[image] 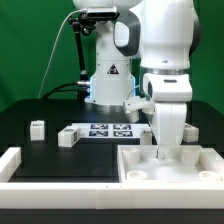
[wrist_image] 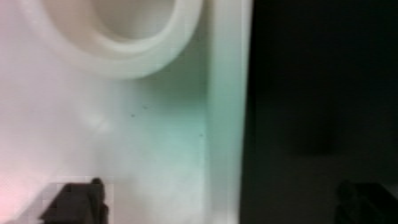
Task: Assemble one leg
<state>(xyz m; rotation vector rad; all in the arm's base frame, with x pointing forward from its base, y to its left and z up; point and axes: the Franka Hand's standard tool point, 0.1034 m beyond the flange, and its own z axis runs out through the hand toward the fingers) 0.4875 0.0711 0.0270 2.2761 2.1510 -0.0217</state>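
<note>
Gripper (image: 163,150) is low over the large white panel (image: 180,168), at the panel's far edge in the exterior view. In the wrist view both fingertips (wrist_image: 75,203) sit wide apart at the picture's edge. Only panel surface and black table (wrist_image: 320,100) show between them, so the jaws are spread wide and have hold of nothing. The exterior view can't confirm this, because the finger ends blend into the white panel.

The leg (image: 38,127), a small white peg with its tag face toward the camera, stands loose on the table. It is at the exterior view's left, well apart from both gripper and panel. Another white blocky part (image: 68,136) sits just beside the end of the marker board (image: 108,130). It could be a second leg, but it is too small to tell. A white fence piece (image: 12,160) runs along the near left corner.

Progress, as a judgement: the leg is not attached. The round recess (wrist_image: 121,35) in the panel that the wrist view shows is empty, and the exterior view shows no peg standing up from the panel. The other corners are not hidden by the arm.

Left to do:
- pick up the leg
- carry it to a corner recess
- seat it

With the gripper over the panel's edge, the step in hand looks like handling or nudging the panel rather than the leg, but that isn't certain.
</note>
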